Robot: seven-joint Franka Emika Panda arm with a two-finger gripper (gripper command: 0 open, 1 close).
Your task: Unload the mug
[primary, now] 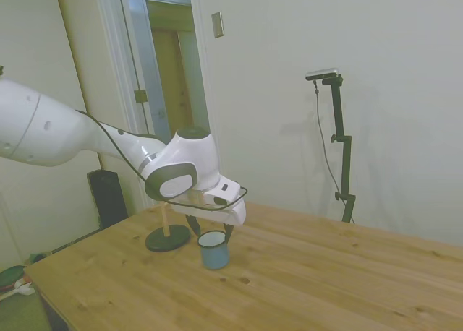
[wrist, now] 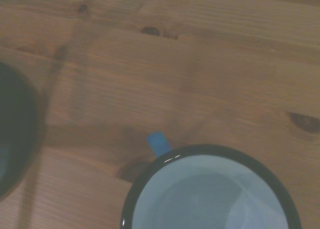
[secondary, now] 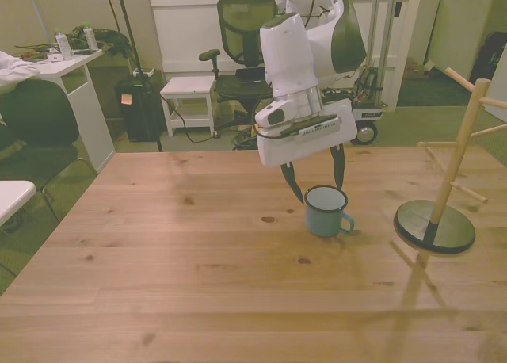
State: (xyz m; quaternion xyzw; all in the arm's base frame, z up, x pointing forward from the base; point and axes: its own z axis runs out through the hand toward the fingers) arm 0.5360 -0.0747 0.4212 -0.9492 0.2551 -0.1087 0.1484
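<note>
- Mug (secondary: 325,211): small light-blue enamel-style cup, dark rim, white inside, one side handle. It is standing upright on the tabletop (secondary: 182,276), off the peg stand, with its handle pointing toward the stand's base in the front view. In the wrist view the mug (wrist: 210,194) is filling the close field, its interior showing empty and a blue handle stub sticking out past the rim.
- Handling, as a judgement: likely light, rigid and thin-walled, with a glossy coat that could be slippery under the pads. The rim wall or the handle root looks like the surest hold. A tip-over is the main risk, since the cup is small and probably has little weight to steady it.
- Gripper (secondary: 315,174): hanging directly over the mug, jaws spread, with one dark finger dropping on each side of the rim. Whether either finger is touching the mug cannot be told. The side view shows the gripper (primary: 211,230) in the same stance above the mug (primary: 214,249).
- Peg stand (secondary: 444,189): wooden post with bare pegs on a dark round base, sitting near the mug at the front view's right.
- Beyond the mug: an office chair (secondary: 247,22) and a white stool (secondary: 188,87) are standing on the floor past the tabletop's far edge.
</note>
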